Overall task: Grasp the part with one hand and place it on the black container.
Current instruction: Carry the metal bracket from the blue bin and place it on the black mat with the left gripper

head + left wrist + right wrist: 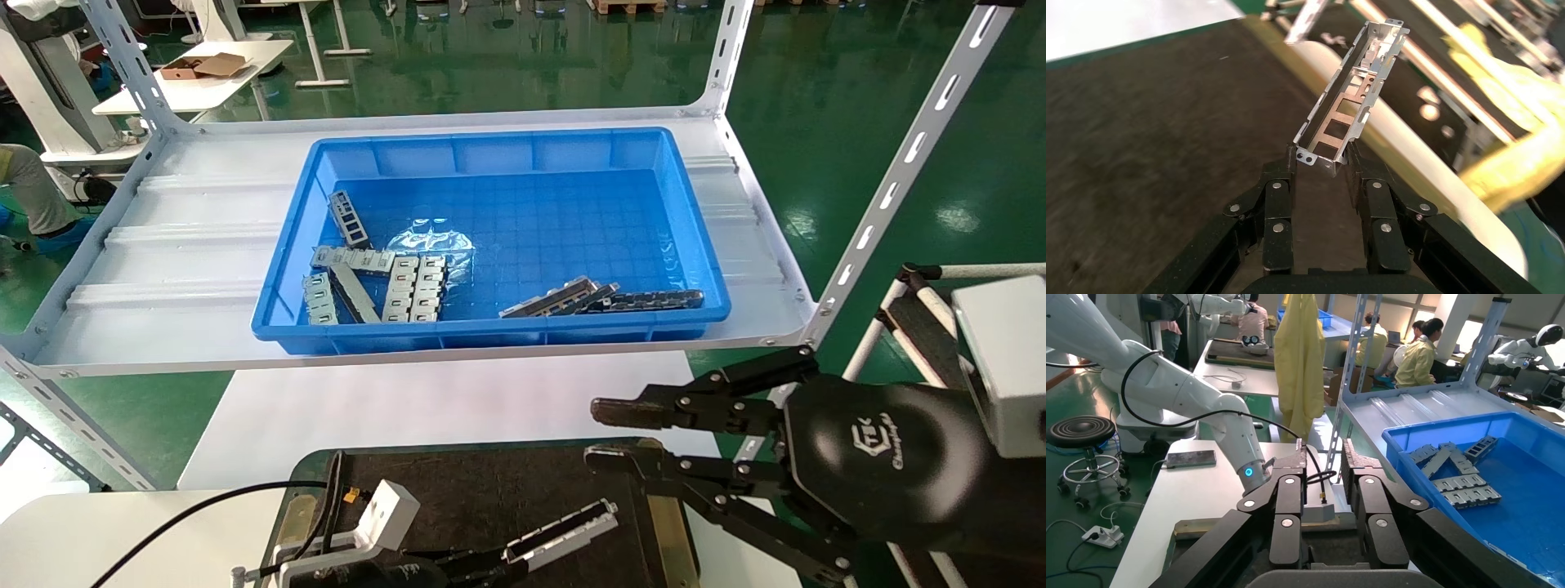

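The part (pixel 1350 101), a grey metal channel with rectangular cut-outs, is gripped at one end by my left gripper (pixel 1321 160). It sticks out past the fingertips over the black container's felt surface (pixel 1156 122). In the head view the left gripper (pixel 490 563) and the part (pixel 564 535) are low over the black container (pixel 490 482) at the bottom edge. My right gripper (pixel 605 437) is open and empty, just right of the container's far right corner; in its own view (pixel 1321 456) nothing lies between the fingers.
A blue bin (pixel 490 237) on the white metal shelf (pixel 204 237) holds several grey plates (pixel 413 286) and long strips (pixel 605 298). Slanted shelf uprights (pixel 899 171) stand to the right. A white table (pixel 368 408) lies under the shelf.
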Motion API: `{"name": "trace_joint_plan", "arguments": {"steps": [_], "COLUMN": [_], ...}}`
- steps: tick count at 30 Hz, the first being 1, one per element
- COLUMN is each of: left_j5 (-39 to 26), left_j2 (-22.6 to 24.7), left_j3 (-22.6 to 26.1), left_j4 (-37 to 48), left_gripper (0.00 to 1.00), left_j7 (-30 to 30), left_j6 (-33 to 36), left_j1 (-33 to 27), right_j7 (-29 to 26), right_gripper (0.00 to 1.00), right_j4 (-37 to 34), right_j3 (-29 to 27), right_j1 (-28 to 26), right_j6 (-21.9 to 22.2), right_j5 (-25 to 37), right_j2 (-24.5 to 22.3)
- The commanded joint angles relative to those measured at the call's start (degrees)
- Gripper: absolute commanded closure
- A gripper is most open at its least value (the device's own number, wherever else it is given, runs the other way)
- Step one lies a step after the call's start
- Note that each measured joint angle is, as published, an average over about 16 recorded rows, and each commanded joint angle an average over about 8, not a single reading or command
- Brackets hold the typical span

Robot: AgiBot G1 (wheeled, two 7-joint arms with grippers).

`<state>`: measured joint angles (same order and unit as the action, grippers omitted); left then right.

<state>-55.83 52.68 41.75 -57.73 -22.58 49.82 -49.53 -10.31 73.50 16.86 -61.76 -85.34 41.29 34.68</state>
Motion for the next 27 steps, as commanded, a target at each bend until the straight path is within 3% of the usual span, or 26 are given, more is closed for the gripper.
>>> {"name": "trace_joint_plan", "arguments": {"steps": [1, 16, 27], "left_j5": [-0.8, -4.1, -5.0], "left_j2": [0.1, 0.3, 3.4], "left_j3": [0.2, 4.9, 9.6], "left_j4": [-2.0, -16.8, -19.2], "left_gripper": [1.00, 1.00, 1.00], "left_j7": [-2.0, -20.0, -27.9], "left_j6": [-4.4, -27.8, -38.8], "left_j1": [1.6, 9.9, 12.0], "right_j7": [0.0, 0.0, 0.0], "right_gripper": [0.00, 0.00, 0.00], "right_j4": [0.0, 0.0, 0.0], "right_j3": [0.0, 0.1, 0.1], "right_j1": [0.0, 0.0, 0.0], "right_j6": [0.0, 0.0, 0.0], "right_j5": [0.0, 0.0, -0.1], "right_j2": [0.0, 0.0, 0.0]}}
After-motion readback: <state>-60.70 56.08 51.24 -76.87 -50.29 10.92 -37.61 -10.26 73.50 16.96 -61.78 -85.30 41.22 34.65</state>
